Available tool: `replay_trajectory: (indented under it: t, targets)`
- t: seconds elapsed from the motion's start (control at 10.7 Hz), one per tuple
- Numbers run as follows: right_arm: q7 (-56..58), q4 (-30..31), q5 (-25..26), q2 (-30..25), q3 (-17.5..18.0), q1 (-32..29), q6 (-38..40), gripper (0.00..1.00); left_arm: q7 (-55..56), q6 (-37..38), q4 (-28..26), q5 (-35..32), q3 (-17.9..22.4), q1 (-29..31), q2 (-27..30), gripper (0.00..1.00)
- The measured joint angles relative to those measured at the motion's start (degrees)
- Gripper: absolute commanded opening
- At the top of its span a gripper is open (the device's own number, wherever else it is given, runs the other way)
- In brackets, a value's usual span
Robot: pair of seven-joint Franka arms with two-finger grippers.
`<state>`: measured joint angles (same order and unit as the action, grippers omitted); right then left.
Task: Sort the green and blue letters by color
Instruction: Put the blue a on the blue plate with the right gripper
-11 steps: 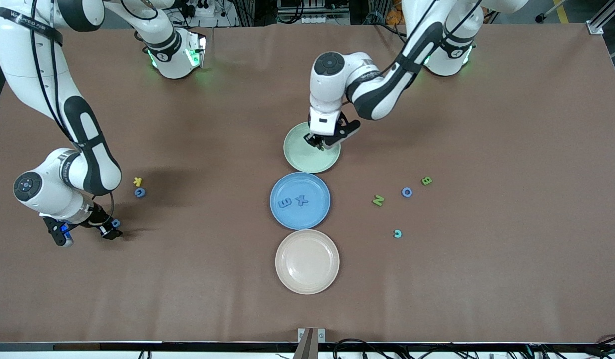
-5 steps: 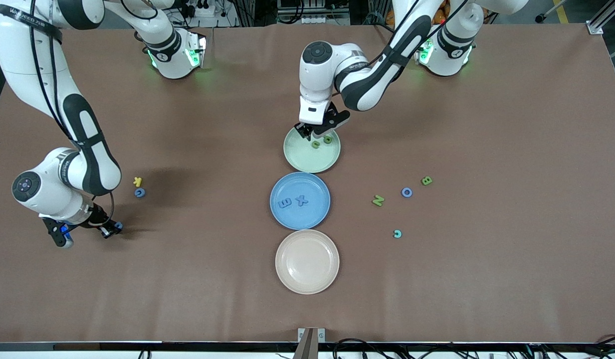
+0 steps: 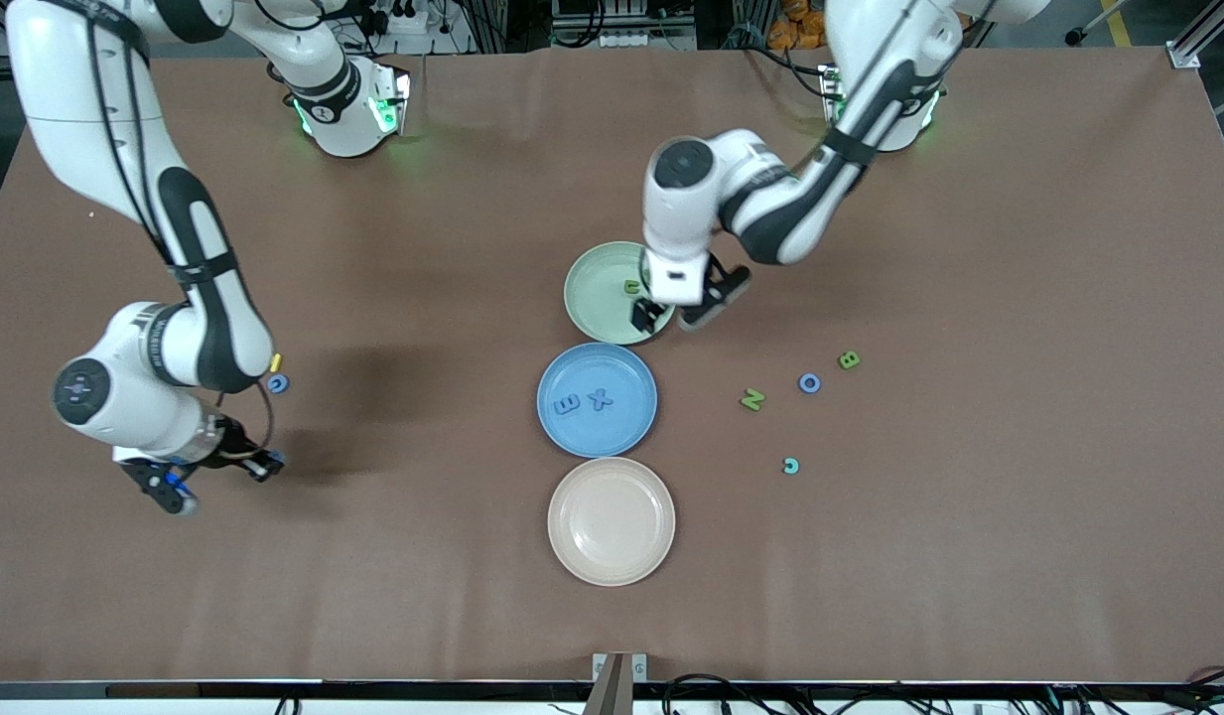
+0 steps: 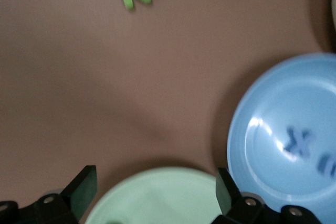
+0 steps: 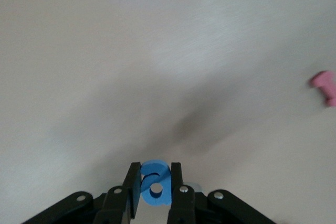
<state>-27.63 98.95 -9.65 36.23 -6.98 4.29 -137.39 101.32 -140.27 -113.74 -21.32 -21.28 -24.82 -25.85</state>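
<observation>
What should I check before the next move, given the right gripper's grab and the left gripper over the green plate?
1. right gripper shut on blue letter: ok.
2. left gripper open and empty, at green plate's rim: ok.
3. Green letter lies in green plate: ok.
4. blue plate has free room beside X: ok.
5. Green N unobstructed for left gripper: ok.
6. Letter's hold firm enough for carrying: cannot tell.

The left gripper (image 3: 664, 319) hangs over the rim of the top plate (image 3: 597, 298), which holds two letters (image 3: 630, 287). Just nearer the camera lies the middle plate (image 3: 572, 372) with the X (image 3: 600, 400) and E (image 3: 567, 404), then the last plate (image 3: 612, 521). Toward the left arm's end lie the N (image 3: 752, 399), O (image 3: 810, 383), B (image 3: 849, 359) and C (image 3: 790, 465); well apart, the right gripper (image 3: 271, 462) grips a letter piece (image 5: 155, 183), the ring letter (image 3: 278, 383) lying near it.
</observation>
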Motion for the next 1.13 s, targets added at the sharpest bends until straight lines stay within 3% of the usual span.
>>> replay_trajectory:
  t: [0.38, 0.75, 1.13]
  targets:
    - [0.04, -1.75, -0.07, -0.02, 0.41, 10.76, -0.03, 0.0, -5.22, 0.04, 0.9, 0.0, 0.07, 7.73, -1.47, 1.0]
    - [0.12, -4.88, -0.08, 0.02, 0.86, 20.01, -0.03, 0.0, -5.22, 1.81, 6.6, 0.0, 1.44, 8.52, -7.25, 1.0]
    - [0.12, -7.72, -0.09, 0.61, 1.43, 27.79, -0.03, 0.0, -5.18, 2.25, 7.89, 0.0, 3.79, 8.72, -8.73, 1.0]
